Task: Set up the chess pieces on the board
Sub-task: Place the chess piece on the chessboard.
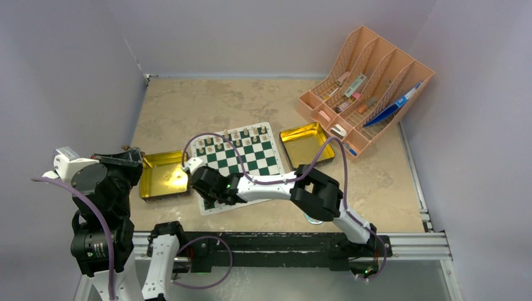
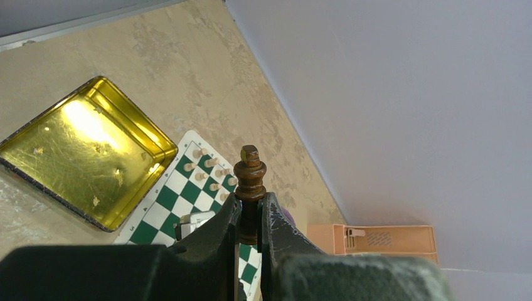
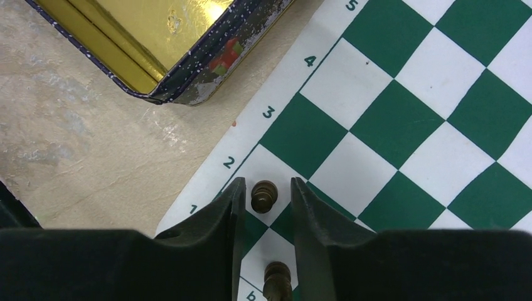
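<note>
While the left tool [image 2: 251, 204] grips a brown piece [image 2: 250, 172], the right tool [image 3: 264, 187] — parted — straddles a pawn [image 3: 263, 196] on the board [image 3: 401, 125].

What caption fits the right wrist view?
Right tool open around a dark pawn on the chessboard, gold tin beside.

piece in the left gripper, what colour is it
The piece is dark brown, clearest in the left wrist view.

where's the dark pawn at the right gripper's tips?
Right wrist view: the dark pawn stands on the board's white edge square beside label 2, between the right gripper's open fingers.
</note>
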